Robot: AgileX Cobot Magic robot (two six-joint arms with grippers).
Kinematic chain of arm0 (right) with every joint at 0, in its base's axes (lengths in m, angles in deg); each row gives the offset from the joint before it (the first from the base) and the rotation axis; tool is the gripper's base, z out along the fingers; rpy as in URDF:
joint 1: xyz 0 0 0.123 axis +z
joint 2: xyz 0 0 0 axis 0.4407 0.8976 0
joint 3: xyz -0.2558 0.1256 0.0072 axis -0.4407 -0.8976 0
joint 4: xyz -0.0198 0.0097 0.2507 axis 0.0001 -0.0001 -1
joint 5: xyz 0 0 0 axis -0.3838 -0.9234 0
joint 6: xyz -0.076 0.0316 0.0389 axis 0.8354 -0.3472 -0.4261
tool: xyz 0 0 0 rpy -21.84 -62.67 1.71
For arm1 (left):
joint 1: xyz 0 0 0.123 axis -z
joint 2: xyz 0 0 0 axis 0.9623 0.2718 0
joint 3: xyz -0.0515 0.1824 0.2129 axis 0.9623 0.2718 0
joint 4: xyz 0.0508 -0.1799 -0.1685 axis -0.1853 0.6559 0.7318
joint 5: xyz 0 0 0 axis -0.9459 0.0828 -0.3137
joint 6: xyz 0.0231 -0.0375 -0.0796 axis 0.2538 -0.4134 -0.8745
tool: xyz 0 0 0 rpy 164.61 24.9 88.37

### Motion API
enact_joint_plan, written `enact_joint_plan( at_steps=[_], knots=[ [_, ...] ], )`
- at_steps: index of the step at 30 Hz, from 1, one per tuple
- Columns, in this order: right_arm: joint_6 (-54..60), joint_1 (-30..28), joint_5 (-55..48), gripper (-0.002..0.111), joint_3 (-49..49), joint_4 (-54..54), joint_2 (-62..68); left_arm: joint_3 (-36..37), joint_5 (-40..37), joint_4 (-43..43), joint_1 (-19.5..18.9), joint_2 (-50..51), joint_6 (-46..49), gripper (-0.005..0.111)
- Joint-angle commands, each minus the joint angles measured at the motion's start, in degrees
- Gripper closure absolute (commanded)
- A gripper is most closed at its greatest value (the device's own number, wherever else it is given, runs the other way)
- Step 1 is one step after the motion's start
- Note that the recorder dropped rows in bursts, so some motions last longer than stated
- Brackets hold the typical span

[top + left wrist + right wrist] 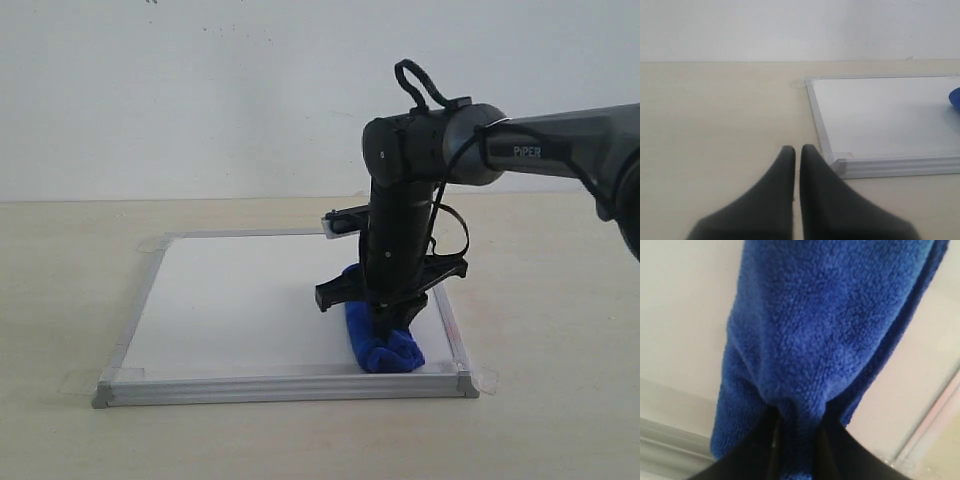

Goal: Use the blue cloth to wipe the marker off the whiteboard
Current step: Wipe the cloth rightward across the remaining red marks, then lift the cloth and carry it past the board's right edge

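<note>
Grip: right gripper fingers clamp blue cloth at near corner of whiteboard; press flat, sweep across. Left gripper fingers closed, empty.

Exterior camera sits in front of the table, facing the wall, whole whiteboard in shot. Left wrist camera looks low across the tabletop at one board corner. Right wrist camera is jammed up close on the blue cloth, which all three views share.
</note>
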Motion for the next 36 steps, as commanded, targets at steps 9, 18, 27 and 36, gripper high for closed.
enact_joint_plan(
  at_steps=[9,18,27,36],
  knots=[
    [0.64,-3.56,-2.1,0.108,-0.88,6.95,-12.11,0.18,0.36,0.67,0.46,0.16,0.26,0.103],
    [0.45,-11.64,-2.1,0.108,-4.34,7.75,-20.12,0.18,0.36,0.67,0.46,0.16,0.26,0.103],
    [-1.18,-15.38,7.51,0.108,-24.29,6.6,-25.73,0.18,0.36,0.67,0.46,0.16,0.26,0.103],
    [4.58,-15.38,22.96,0.108,-29.95,4.03,-23.51,0.18,0.36,0.67,0.46,0.16,0.26,0.103]
  ],
)
